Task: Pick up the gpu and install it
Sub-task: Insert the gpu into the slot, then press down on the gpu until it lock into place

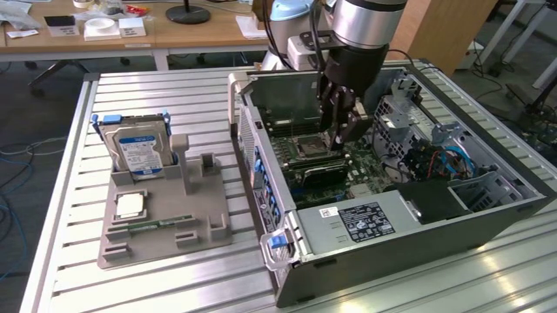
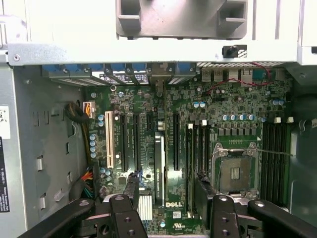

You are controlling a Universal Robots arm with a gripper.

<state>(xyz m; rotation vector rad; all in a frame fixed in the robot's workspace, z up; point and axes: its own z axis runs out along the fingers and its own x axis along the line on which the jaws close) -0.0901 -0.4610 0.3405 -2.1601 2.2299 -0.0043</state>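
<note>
Nearest in the exterior view lay the open computer case [image 1: 383, 261] on its side on the slatted metal table [image 1: 174, 98], with the labelled power supply [image 1: 361, 222] at its near end. On the exterior view's left, just beside the case, sat a grey parts fixture [image 1: 165, 228]. It carried a flat memory stick [image 1: 161, 223], a processor chip [image 1: 130, 205] and, behind them, an upright hard drive [image 1: 139, 153] with a blue-white label.

Deeper in the case, the gpu [image 1: 317, 171] stood on edge on the motherboard [image 1: 348, 173], a dark strip just in front of the empty CPU socket [image 1: 309, 147]. In the wrist view the gpu [image 2: 158, 168] showed edge-on, a thin card that appeared seated in one of the long expansion slots, beside the socket [image 2: 235, 173].

The gripper [image 1: 341, 134] hung above the board, close over the socket and the card. In the wrist view the gripper [image 2: 173, 218] stood wide, its two black fingers [image 2: 124, 218] well apart with nothing between them, and they did not touch the card.

Farthest back stood a wooden desk [image 1: 174, 32] with small boxes and a lamp base.
</note>
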